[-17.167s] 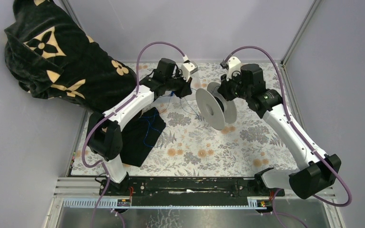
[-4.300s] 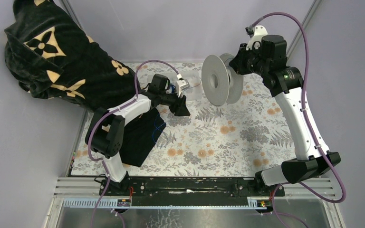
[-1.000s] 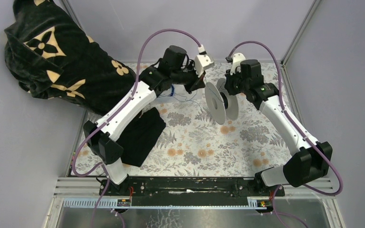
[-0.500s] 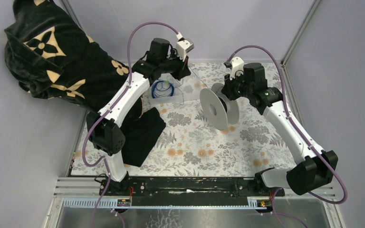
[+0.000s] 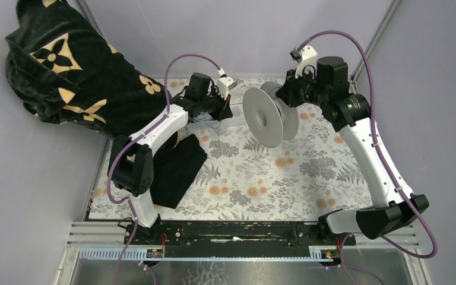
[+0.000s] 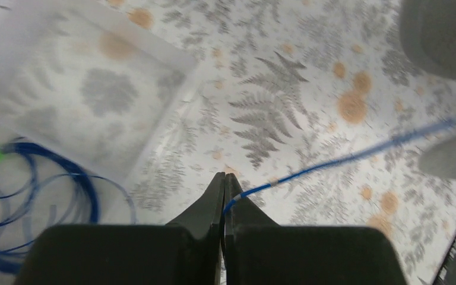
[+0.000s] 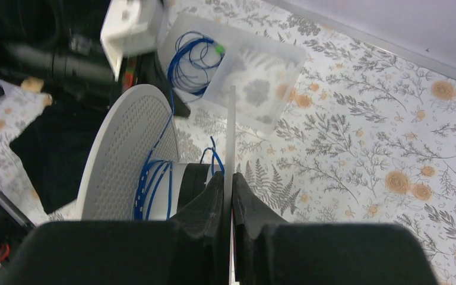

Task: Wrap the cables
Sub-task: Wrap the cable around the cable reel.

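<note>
Pinching cable (image 6: 344,159), left hand (image 6: 224,181); right hand (image 7: 231,178) apparently clamps spool (image 7: 124,151) edge.

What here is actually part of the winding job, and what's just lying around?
In use: blue cable, pinched in the left jaws; white spool, held by the right jaws; clear tray of coiled cable.
Just lying about: black cloth; patterned black garment.
</note>
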`<state>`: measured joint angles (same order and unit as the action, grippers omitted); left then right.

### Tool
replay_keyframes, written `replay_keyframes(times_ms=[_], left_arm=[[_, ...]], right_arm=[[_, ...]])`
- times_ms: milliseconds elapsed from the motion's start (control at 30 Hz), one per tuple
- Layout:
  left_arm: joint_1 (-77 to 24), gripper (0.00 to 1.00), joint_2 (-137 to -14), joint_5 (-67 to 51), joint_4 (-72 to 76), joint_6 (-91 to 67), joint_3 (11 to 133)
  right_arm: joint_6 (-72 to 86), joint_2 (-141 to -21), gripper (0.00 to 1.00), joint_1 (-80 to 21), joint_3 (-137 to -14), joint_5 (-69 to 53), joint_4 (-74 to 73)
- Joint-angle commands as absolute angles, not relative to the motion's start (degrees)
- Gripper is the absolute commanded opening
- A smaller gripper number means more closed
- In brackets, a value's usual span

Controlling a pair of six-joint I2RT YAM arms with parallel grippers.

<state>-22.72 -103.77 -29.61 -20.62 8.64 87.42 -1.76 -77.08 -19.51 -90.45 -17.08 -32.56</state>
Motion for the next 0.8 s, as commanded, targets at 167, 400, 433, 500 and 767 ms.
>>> replay_keyframes(times_ms=[167, 400, 433, 500, 767], left_arm=[[-22.5, 0.12, -97.09, -46.03, -3.38, 4.65, 73.03], [-22.59, 0.24, -96.34, -50.89, -1.67, 7.45, 68.63], [-22.59, 0.25, -96.25, -51.04, -1.87, 8.07, 68.44], [-22.58, 0.29, -96.28, -51.51, -2.45, 9.43, 68.45], [-22.59, 0.45, -95.89, -54.86, -1.68, 11.04, 67.45]], right_arm=[[7.35, -81.97, 0.0, -18.21, -100.41, -9.42, -31.3], [8.88, -83.67, 0.0, -18.01, -102.34, -11.51, -31.9], [8.8, -83.61, 0.0, -18.01, -102.51, -11.51, -31.9], [8.68, -83.5, 0.0, -17.82, -102.77, -11.61, -31.99], [8.71, -83.07, 0.0, -17.45, -105.76, -11.46, -33.37]])
